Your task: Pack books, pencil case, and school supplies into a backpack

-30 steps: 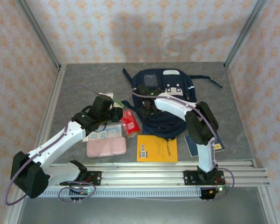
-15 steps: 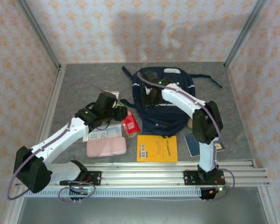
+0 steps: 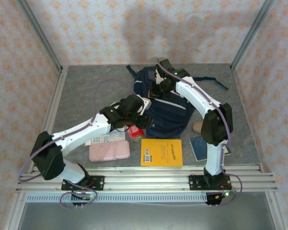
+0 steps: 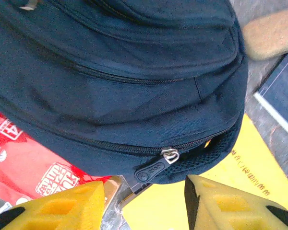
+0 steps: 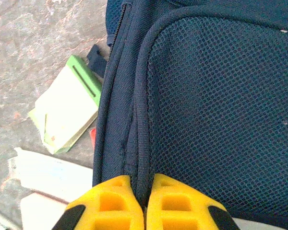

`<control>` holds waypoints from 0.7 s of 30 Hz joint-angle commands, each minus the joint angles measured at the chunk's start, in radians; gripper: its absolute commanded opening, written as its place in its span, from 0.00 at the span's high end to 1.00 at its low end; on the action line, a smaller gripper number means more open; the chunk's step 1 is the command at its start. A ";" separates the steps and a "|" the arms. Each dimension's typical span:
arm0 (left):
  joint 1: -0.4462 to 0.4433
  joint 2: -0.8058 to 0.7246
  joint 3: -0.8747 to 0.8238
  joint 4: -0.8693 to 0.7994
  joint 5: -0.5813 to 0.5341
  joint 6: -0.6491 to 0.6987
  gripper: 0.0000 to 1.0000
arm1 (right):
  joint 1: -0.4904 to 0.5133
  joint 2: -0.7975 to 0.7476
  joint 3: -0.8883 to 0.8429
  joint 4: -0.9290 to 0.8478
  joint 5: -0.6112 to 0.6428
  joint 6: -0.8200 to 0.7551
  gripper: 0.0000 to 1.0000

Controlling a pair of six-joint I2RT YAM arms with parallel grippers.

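Right gripper (image 5: 137, 189), pinched shut on a piped seam (image 5: 140, 120) of the navy backpack (image 3: 170, 112) lying mid-way across the table (image 3: 86, 91) toward its far edge, should hold the fabric taut while the half-open left gripper (image 4: 144, 184) drops squarely over the zipper pull (image 4: 169, 155).

We find the backpack (image 3: 170, 114) lying mid-desk (image 3: 86, 91). Its near edge overlaps the middle book (image 3: 161, 152), which has the pencil case (image 3: 109, 150) on its left and the right book (image 3: 202, 147) on its right. A packet (image 4: 29, 165) is tucked under the backpack's left side, and an oblong piece (image 3: 198, 126) lies just off its right.
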 commanded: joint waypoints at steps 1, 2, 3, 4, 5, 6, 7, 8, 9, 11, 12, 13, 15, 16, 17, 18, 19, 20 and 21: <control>-0.012 0.024 0.042 -0.040 -0.021 0.110 0.52 | -0.012 -0.050 0.035 0.027 -0.094 0.047 1.00; -0.012 0.030 0.041 -0.038 -0.028 0.124 0.52 | -0.016 -0.053 0.030 0.033 -0.101 0.053 1.00; -0.013 0.038 0.042 -0.040 -0.031 0.135 0.51 | -0.021 -0.055 0.025 0.040 -0.109 0.060 1.00; -0.015 0.046 0.041 -0.041 -0.031 0.141 0.51 | -0.025 -0.058 0.021 0.045 -0.112 0.068 1.00; -0.017 0.053 0.040 -0.040 -0.029 0.145 0.51 | -0.029 -0.057 0.017 0.049 -0.115 0.074 1.00; -0.023 0.061 0.039 -0.039 -0.029 0.146 0.50 | -0.033 -0.058 0.012 0.057 -0.123 0.080 1.00; -0.031 0.067 0.038 -0.037 -0.031 0.148 0.50 | -0.036 -0.057 0.011 0.062 -0.134 0.087 1.00; -0.038 0.071 0.034 -0.034 -0.037 0.149 0.49 | -0.039 -0.054 0.009 0.067 -0.141 0.090 1.00; -0.046 0.072 0.027 -0.027 -0.046 0.151 0.49 | -0.040 -0.054 0.010 0.068 -0.143 0.093 1.00; -0.058 0.073 0.012 -0.012 -0.063 0.155 0.49 | -0.041 -0.050 0.012 0.071 -0.144 0.096 1.00; -0.065 0.075 0.005 -0.006 -0.069 0.157 0.49 | -0.041 -0.049 0.016 0.070 -0.145 0.097 1.00; -0.070 0.076 0.001 -0.002 -0.074 0.159 0.49 | -0.042 -0.047 0.017 0.072 -0.144 0.097 1.00; -0.082 0.082 -0.004 0.003 -0.081 0.160 0.49 | -0.043 -0.041 0.022 0.070 -0.146 0.098 1.00; -0.087 0.085 -0.005 0.006 -0.087 0.160 0.49 | -0.042 -0.040 0.023 0.068 -0.147 0.097 1.00; -0.092 0.087 -0.007 0.010 -0.093 0.159 0.49 | -0.044 -0.038 0.026 0.068 -0.150 0.100 1.00; -0.093 0.093 -0.007 0.014 -0.100 0.158 0.49 | -0.043 -0.037 0.026 0.069 -0.154 0.100 1.00; -0.097 0.098 -0.007 0.016 -0.104 0.156 0.49 | -0.043 -0.035 0.027 0.072 -0.157 0.101 1.00; -0.098 0.105 -0.004 0.019 -0.113 0.153 0.49 | -0.044 -0.032 0.028 0.072 -0.160 0.103 1.00; -0.100 0.114 -0.001 0.022 -0.123 0.151 0.49 | -0.043 -0.033 0.027 0.074 -0.164 0.103 1.00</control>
